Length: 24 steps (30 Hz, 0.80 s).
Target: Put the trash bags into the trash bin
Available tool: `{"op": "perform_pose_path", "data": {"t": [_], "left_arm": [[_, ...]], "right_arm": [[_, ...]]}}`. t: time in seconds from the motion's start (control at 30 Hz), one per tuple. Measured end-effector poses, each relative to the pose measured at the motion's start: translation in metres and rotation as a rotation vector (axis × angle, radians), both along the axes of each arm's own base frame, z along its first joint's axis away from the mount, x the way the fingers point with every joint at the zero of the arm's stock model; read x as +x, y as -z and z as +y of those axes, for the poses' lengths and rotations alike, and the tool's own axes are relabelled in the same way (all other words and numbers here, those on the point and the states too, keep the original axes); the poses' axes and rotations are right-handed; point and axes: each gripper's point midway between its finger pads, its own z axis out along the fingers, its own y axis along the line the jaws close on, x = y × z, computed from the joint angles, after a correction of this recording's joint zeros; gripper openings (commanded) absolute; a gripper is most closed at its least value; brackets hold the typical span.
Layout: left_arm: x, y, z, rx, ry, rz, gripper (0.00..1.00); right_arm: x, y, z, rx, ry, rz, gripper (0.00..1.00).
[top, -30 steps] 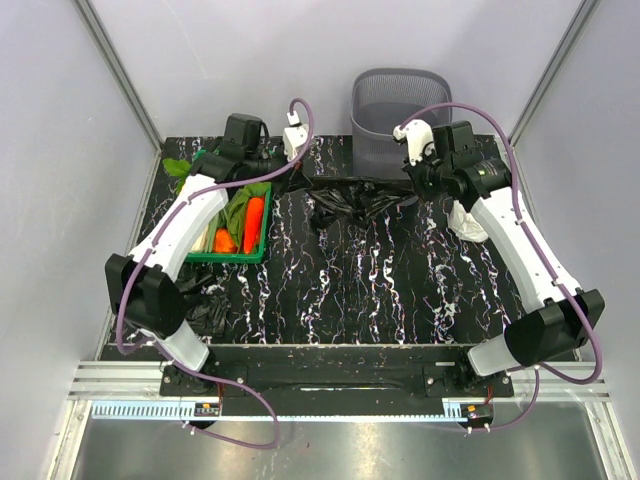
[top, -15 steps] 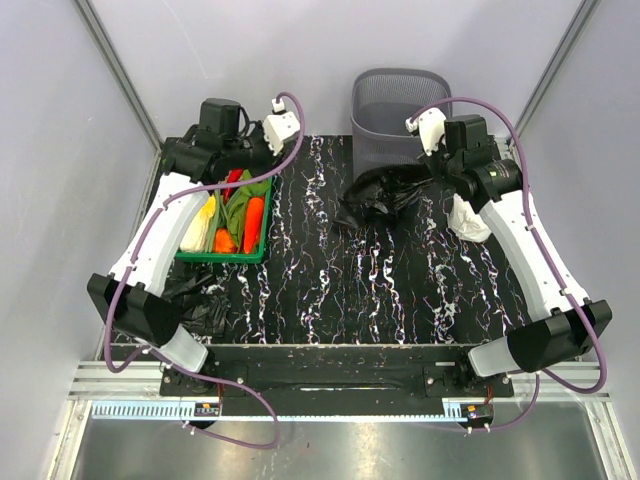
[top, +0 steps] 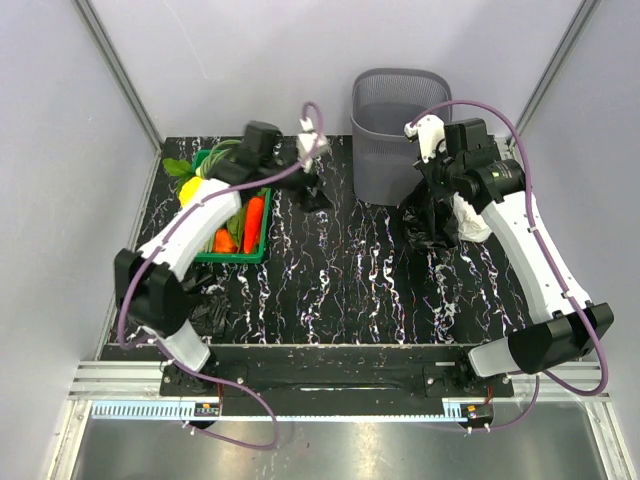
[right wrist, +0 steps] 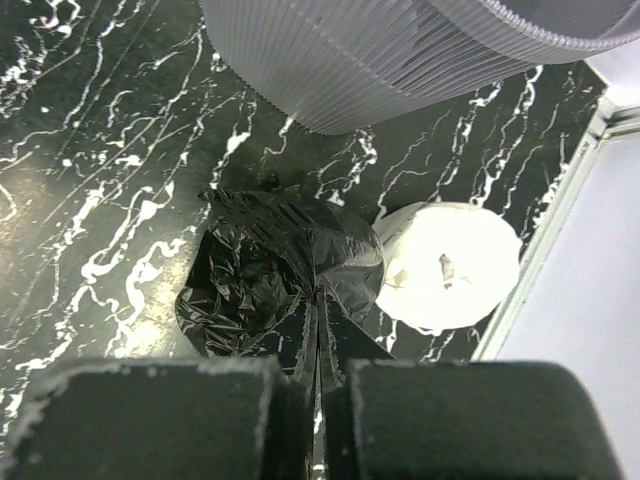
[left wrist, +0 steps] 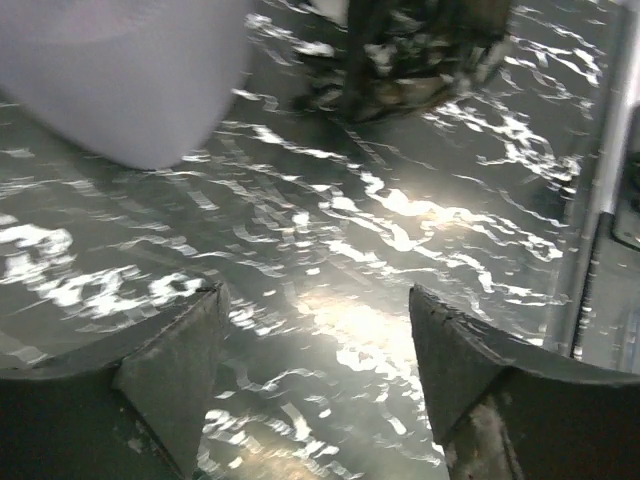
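Observation:
The trash bin (top: 400, 120), a tall grey mesh basket, stands at the back of the table; its ribbed wall (right wrist: 400, 50) fills the top of the right wrist view. My right gripper (top: 431, 190) (right wrist: 318, 350) is shut on a pinched fold of a crumpled black trash bag (top: 429, 225) (right wrist: 270, 270), which hangs just right of the bin's base. My left gripper (top: 314, 192) (left wrist: 315, 340) is open over bare tabletop left of the bin, with nothing between its fingers. A second black trash bag (top: 205, 305) lies at the front left by the left arm's base.
A green crate (top: 236, 256) of vegetables sits at the back left. A white roll (top: 468, 226) (right wrist: 450, 265) lies beside the hanging bag, near the table's right rail (right wrist: 560, 200). A blurred dark crumpled mass (left wrist: 420, 50) shows far ahead of the left gripper.
The left gripper let go of the bag, opened and swung right from over the crate toward the bin. The right gripper carried the bag from in front of the bin to its right side.

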Motion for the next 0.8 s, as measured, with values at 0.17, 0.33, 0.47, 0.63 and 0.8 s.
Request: {"op": "perform_pose_path", "data": {"t": [0.17,0.33,0.47,0.63,0.8], "left_arm": [[-0.054,0.059,-0.07,0.052,0.173,0.107,0.89],[-0.1,0.07,-0.12,0.113,0.297,0.061,0.91],[-0.094,0.06,-0.132,0.148,0.266,-0.056,0.92],[-0.068,0.058,-0.129,0.218,0.169,-0.195,0.92],[-0.037,0.052,-0.118,0.294,0.087,-0.346,0.92]], "right_arm": [[-0.006,-0.009,0.008,0.065,0.008,0.026,0.0],[0.004,-0.037,0.017,0.146,0.026,0.0,0.0],[0.013,-0.053,0.026,0.219,0.029,0.003,0.0],[0.017,-0.065,0.036,0.289,0.014,0.019,0.0],[0.009,-0.062,0.041,0.31,-0.005,0.06,0.0]]}}
